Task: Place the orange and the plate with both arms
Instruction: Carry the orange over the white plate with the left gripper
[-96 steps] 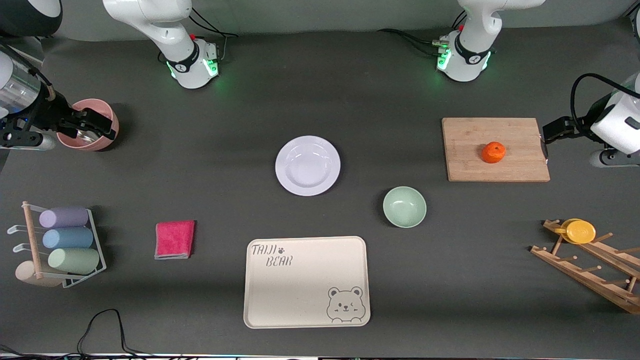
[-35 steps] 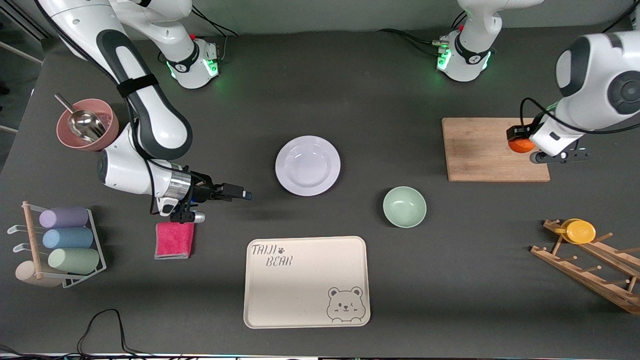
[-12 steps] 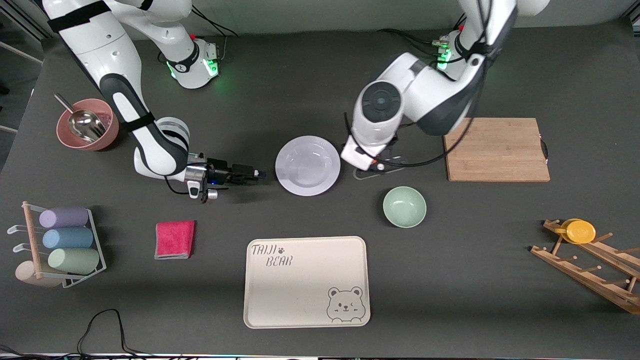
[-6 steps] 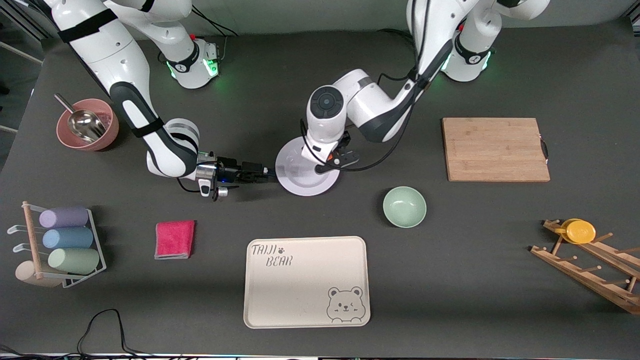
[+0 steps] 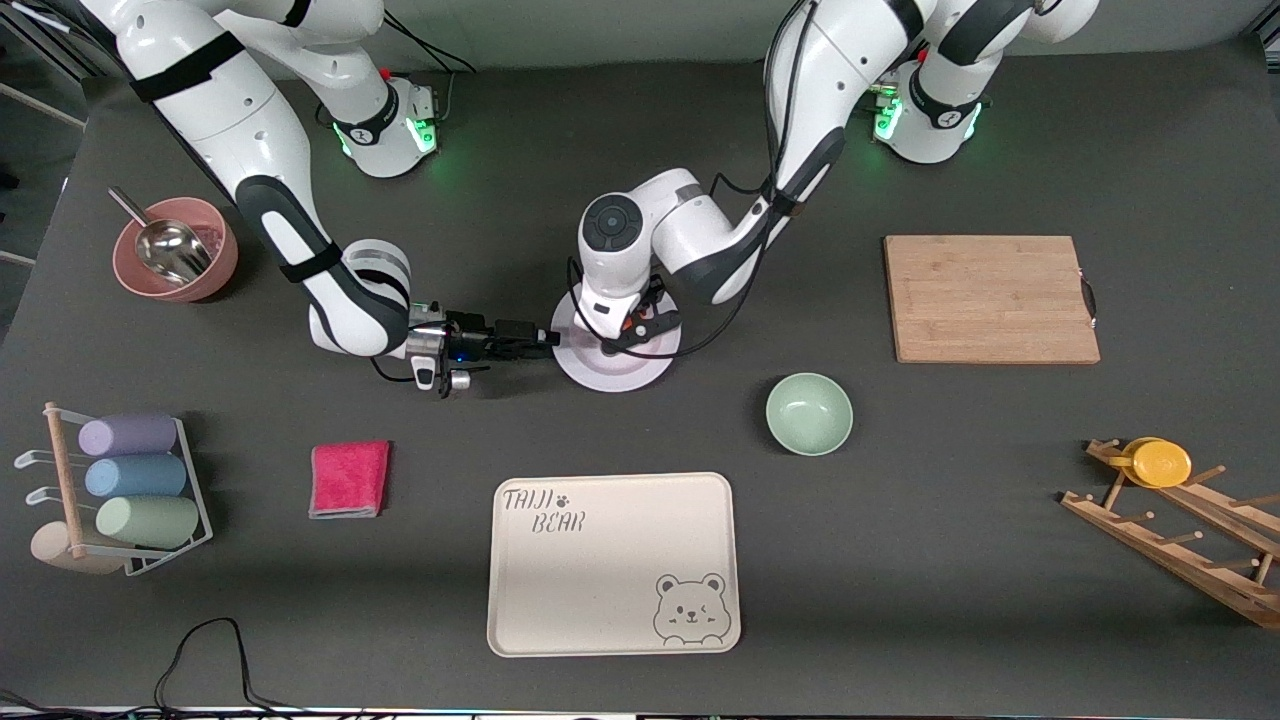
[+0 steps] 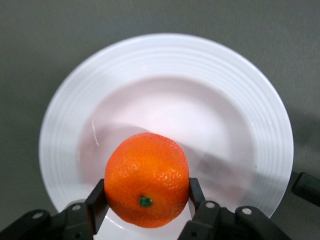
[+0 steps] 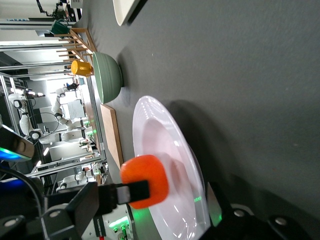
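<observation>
**Orange held over the plate, second gripper at its rim**

The left gripper [image 5: 626, 334] hangs over the white plate [image 5: 610, 376], its two fingers [image 6: 97, 202] pinching the orange [image 6: 147, 178] by its sides. In the left wrist view the fruit sits above the well of the plate, its green stem spot facing the camera, with its shadow falling on the white surface below. Whether the orange touches the plate cannot be told.

The right gripper [image 5: 543, 338] lies low and level at the plate's nine o'clock rim as the front view shows it, fingers spread wide and holding nothing. Whether they touch the rim cannot be told.

The plate rests on the dark table [image 5: 900, 560] near its middle. From the plate, the green bowl [image 5: 809, 413] stands at four o'clock, the beige bear tray [image 5: 613, 565] at six o'clock and nearer the front camera, the pink cloth [image 5: 349, 478] at eight o'clock, and the bare wooden cutting board [image 5: 990, 298] at three o'clock
</observation>
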{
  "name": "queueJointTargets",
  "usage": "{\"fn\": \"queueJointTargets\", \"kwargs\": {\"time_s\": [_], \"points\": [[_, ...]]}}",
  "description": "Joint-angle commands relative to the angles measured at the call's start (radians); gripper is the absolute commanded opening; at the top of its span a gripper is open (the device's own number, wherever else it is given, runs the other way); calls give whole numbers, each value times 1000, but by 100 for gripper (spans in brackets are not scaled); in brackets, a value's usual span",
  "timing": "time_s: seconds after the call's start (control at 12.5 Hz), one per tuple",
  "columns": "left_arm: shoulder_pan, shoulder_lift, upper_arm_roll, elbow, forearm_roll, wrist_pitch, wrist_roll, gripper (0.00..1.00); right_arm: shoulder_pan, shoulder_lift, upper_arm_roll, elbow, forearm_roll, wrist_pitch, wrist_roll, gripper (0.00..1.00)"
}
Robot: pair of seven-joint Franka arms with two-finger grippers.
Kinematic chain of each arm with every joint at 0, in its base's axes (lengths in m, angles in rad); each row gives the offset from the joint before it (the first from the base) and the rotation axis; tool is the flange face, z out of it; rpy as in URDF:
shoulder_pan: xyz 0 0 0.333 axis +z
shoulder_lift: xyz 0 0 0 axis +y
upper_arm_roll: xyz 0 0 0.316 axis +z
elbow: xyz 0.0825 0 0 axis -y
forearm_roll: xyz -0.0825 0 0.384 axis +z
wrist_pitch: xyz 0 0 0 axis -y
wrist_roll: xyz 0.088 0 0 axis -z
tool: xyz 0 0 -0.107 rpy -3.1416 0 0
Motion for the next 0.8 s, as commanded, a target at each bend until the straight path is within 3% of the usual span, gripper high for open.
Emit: {"fn": "queueJointTargets", "kwargs": {"time_s": [0.0,0.08,0.16,0.24,0.48,0.72], "points": [[-26,21,11,37,21,3,-46,0,11,15,3,9,31,3,-35,97],[-26,23,11,37,19,5,-46,0,11,15,3,9,31,6,-35,97],[-24,23,11,37,18,3,-46,65,13,21,3,11,31,11,-36,97],[-24,20,13,37,21,2,-46,100,19,28,3,11,33,13,-52,97],[19,-21,20,39,27,-47,-21,100,19,44,3,9,39,16,-89,97],[138,-173,14,31,18,-275,121,100,31,46,3,8,41,39,-90,96]]}}
